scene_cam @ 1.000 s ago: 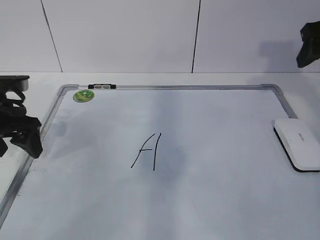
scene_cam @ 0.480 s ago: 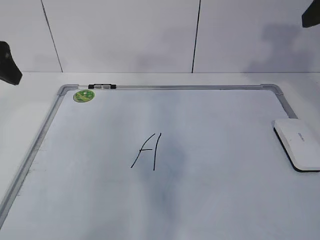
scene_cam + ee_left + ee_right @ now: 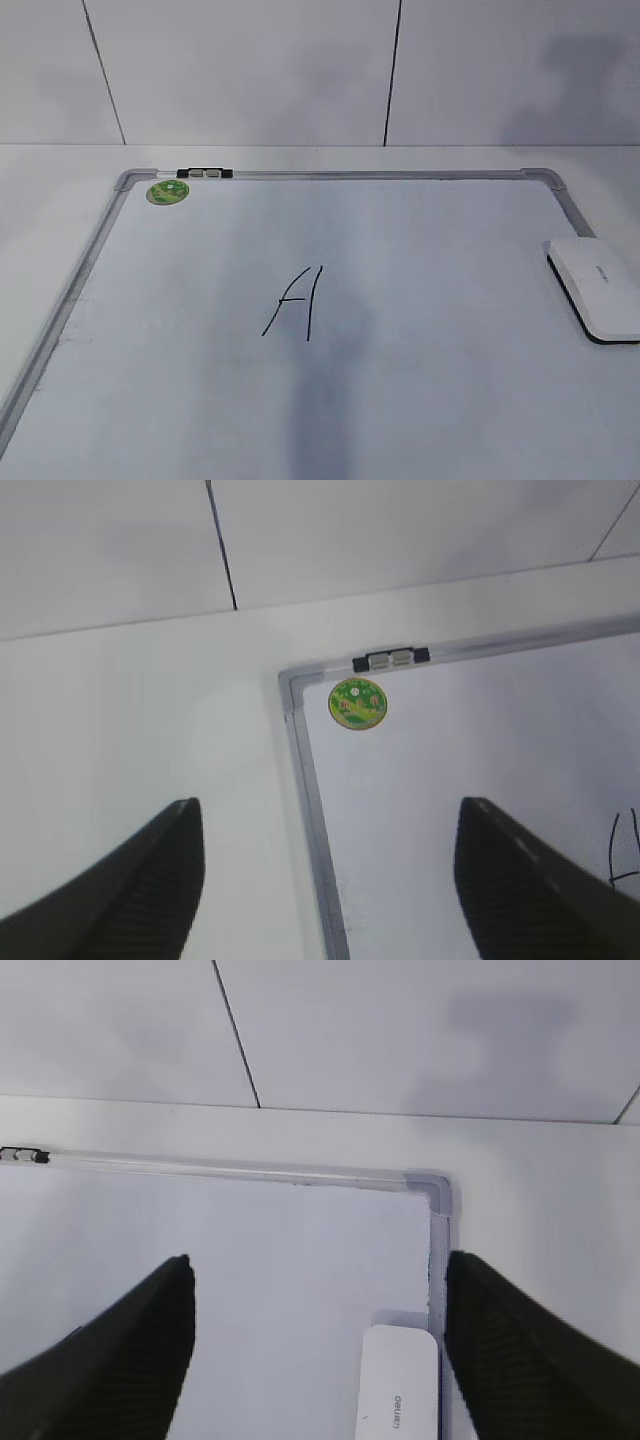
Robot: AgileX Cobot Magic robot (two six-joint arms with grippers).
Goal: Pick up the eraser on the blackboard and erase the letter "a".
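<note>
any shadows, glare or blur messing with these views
Exterior view: soft grey shadows fall across the blackboard below the letter and on the back wall; no glare, and the eraser is sharp. Left wrist view: the fingers are dark, close and slightly soft, the green sticker a little blurred. Right wrist view: faint shadow patches on the wall, fingers dark, eraser label readable.

A handwritten black "A" (image 3: 296, 303) stands near the middle of the blackboard (image 3: 330, 174). The eraser (image 3: 597, 288), at the board's right edge, carries a small grey marking on top, too small to read in the exterior view. The green sticker (image 3: 167, 192), at the far-left corner, bears an illegible print.
</note>
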